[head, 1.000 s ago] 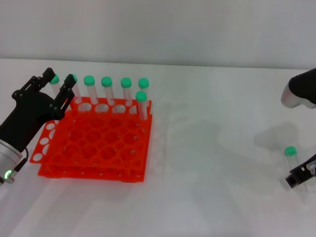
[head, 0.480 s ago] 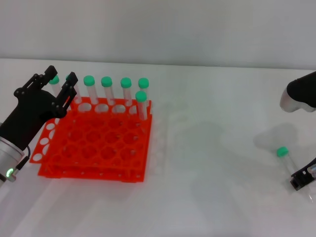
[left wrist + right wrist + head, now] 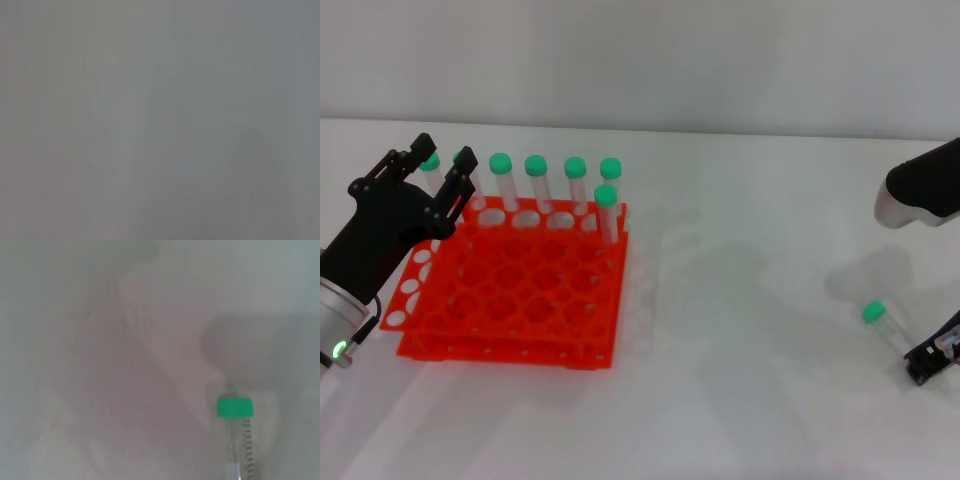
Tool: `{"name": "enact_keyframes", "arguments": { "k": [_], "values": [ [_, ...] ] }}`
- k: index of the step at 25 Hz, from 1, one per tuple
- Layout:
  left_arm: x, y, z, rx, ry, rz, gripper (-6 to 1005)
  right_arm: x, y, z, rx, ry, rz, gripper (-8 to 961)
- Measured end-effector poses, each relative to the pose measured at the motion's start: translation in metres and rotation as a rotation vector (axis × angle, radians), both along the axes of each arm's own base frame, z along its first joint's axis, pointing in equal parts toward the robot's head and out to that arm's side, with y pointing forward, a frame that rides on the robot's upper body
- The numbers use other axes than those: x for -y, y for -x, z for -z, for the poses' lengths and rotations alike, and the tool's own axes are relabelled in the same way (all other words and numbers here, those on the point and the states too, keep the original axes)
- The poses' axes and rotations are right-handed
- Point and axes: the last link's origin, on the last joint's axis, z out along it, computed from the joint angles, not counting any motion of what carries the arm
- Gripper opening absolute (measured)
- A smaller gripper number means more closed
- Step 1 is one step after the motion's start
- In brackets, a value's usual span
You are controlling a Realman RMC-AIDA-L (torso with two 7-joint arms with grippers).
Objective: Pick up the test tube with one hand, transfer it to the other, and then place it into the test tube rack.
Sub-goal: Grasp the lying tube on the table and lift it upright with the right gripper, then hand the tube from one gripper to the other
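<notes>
The test tube (image 3: 882, 324), clear with a green cap, is tilted above the table at the far right, cap pointing left. Its lower end sits in my right gripper (image 3: 926, 362), which seems shut on it at the view's edge. The right wrist view shows the tube (image 3: 236, 440) with its green cap over bare table. The orange-red test tube rack (image 3: 510, 295) stands at the left. My left gripper (image 3: 442, 158) hovers open and empty at the rack's back left corner. The left wrist view shows only grey blur.
Several green-capped tubes (image 3: 538, 180) stand along the rack's back row, and one more tube (image 3: 607, 212) stands at its back right corner. The right arm's white and black housing (image 3: 920, 190) hangs over the table at the right. White table (image 3: 740, 300) lies between rack and right gripper.
The test tube in my right gripper has moved left and tilted further, its cap now lower and more to the left. The right arm housing shifted left. My left gripper barely moved.
</notes>
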Motion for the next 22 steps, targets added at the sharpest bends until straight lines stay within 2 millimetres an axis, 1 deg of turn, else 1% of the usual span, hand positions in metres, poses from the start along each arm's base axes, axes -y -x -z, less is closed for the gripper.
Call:
{"name": "enact_keyframes", "arguments": {
  "k": [7, 9, 12, 13, 14, 16, 17, 19, 22],
  "values": [
    [0.001, -0.001, 0.002, 0.0, 0.012, 0.007, 486, -0.001, 0.001, -0.001, -0.012, -0.003, -0.017, 201],
    [0.002, -0.002, 0.003, 0.003, 0.017, 0.011, 486, -0.001, 0.004, -0.005, -0.033, -0.019, -0.036, 201],
    [0.002, -0.005, 0.007, 0.005, 0.046, 0.027, 485, -0.001, 0.012, -0.018, -0.069, -0.064, -0.096, 201],
    [0.001, -0.007, 0.009, 0.013, 0.069, 0.038, 485, -0.001, 0.016, -0.023, -0.079, -0.082, -0.124, 201],
    [0.0, -0.01, 0.01, 0.024, 0.089, 0.047, 485, 0.0, 0.026, -0.033, -0.103, -0.122, -0.196, 201],
    [-0.002, -0.015, 0.012, 0.063, 0.142, 0.065, 484, 0.0, 0.032, -0.039, -0.121, -0.146, -0.244, 200],
    [-0.004, -0.021, 0.013, 0.092, 0.185, 0.082, 484, 0.001, 0.036, -0.043, -0.144, -0.164, -0.297, 200],
    [-0.01, -0.031, 0.016, 0.124, 0.278, 0.116, 483, 0.001, 0.04, -0.046, -0.186, -0.188, -0.384, 200],
    [-0.019, -0.046, 0.02, 0.159, 0.437, 0.143, 483, -0.002, 0.042, -0.044, -0.263, -0.212, -0.508, 203]
  ]
}}
